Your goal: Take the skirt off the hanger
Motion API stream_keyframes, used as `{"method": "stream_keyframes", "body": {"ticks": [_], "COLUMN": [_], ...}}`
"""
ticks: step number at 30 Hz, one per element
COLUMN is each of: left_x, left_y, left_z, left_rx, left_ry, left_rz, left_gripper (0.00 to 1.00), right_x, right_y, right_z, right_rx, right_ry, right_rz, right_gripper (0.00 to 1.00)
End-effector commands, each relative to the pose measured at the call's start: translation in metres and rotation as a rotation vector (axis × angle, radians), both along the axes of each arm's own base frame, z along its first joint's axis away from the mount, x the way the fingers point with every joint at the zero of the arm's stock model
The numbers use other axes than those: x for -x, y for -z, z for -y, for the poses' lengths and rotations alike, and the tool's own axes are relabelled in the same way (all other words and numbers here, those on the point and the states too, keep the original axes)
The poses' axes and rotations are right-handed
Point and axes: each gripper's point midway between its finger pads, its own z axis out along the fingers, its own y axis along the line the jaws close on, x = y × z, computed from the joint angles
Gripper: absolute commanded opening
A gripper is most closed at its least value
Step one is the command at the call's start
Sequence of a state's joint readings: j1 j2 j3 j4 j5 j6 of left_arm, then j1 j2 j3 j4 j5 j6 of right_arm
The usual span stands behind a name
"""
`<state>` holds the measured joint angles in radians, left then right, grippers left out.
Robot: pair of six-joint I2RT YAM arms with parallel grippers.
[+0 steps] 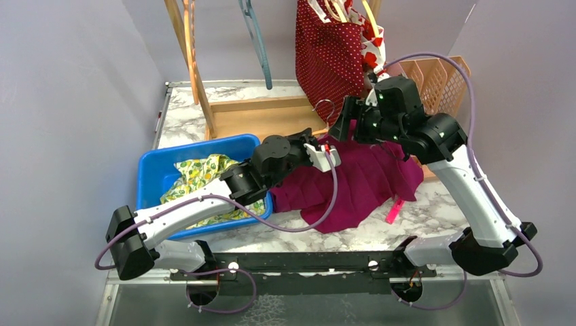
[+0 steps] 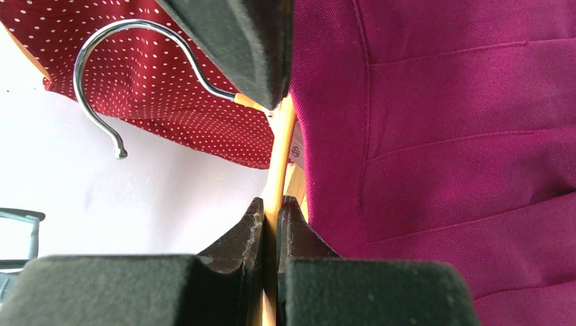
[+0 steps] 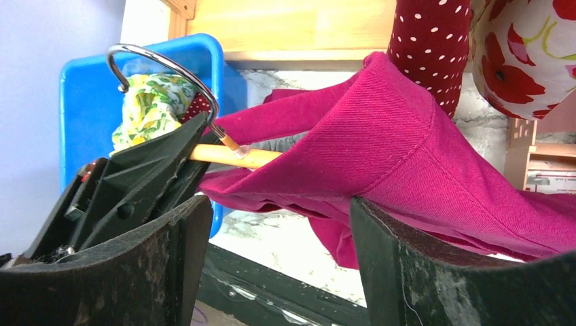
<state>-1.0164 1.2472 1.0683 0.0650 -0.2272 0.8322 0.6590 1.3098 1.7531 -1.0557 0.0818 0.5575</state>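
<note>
Nearest, the skirt [image 1: 370,183] hangs above the bench [image 1: 435,204], its waistband over the wooden hanger [image 3: 231,157]. The left end effector [image 2: 270,212] pinches the hanger's bar, skirt just beside it; beyond, the right end effector [image 3: 278,210] stands wide, the waistband fold between its fingers [image 3: 421,272].

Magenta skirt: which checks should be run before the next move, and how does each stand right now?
1. The left pincer is shut on the wooden hanger: ok.
2. The right pincer is open, with skirt fabric between its jaws: ok.
3. The right pincer has a grip on the skirt: not ok, its jaws are not yet closed.
4. The skirt is free of the hanger: not ok, its waistband lies along the bar.
5. Clips holding the waistband are released: cannot tell, none is visible.
6. The red dotted garment is clear of the pull: cannot tell, it hangs close behind.
</note>
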Motion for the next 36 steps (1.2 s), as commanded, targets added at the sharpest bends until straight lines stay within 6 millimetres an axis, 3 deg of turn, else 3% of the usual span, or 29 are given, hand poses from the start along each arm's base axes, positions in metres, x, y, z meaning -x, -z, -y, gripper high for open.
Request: {"method": "stream_keyframes", "body": {"ticks": [1, 5, 7, 14, 18, 20, 23, 28, 36], "left_x": [0.012, 0.013, 0.015, 0.023, 0.026, 0.025, 0.019, 0.009, -0.009], "left_y": [-0.049, -0.057, -0.056, -0.054, -0.056, -0.055, -0.054, -0.055, -0.051], "left_z": [0.003, -0.006, -0.008, -0.007, -0.008, -0.010, -0.015, -0.028, -0.057], "left_rx": [0.141, 0.158, 0.163, 0.147, 0.155, 0.158, 0.180, 0.225, 0.273], "left_ry": [0.055, 0.033, 0.036, 0.073, 0.076, 0.067, 0.018, -0.086, -0.293], "left_rz": [0.074, 0.086, 0.086, 0.081, 0.081, 0.078, 0.070, 0.081, 0.081], "left_gripper": [0.00, 0.00, 0.00, 0.00, 0.00, 0.00, 0.00, 0.00, 0.00], "right_x": [0.000, -0.005, -0.011, -0.023, -0.024, -0.022, -0.016, -0.013, -0.001], "right_y": [-0.020, 0.006, 0.010, 0.010, 0.020, 0.024, 0.022, 0.022, 0.017], "right_z": [0.001, 0.025, 0.039, 0.033, 0.029, 0.032, 0.042, 0.068, 0.137], "right_rx": [-0.062, 0.049, 0.088, 0.122, 0.158, 0.173, 0.167, 0.224, 0.413], "right_ry": [0.056, 0.180, 0.249, 0.244, 0.223, 0.228, 0.264, 0.343, 0.525], "right_rz": [0.006, -0.037, -0.016, -0.014, -0.050, -0.060, -0.051, -0.008, 0.098], "right_gripper": [0.78, 0.51, 0.48, 0.83, 0.86, 0.75, 0.41, 0.02, 0.01]}}
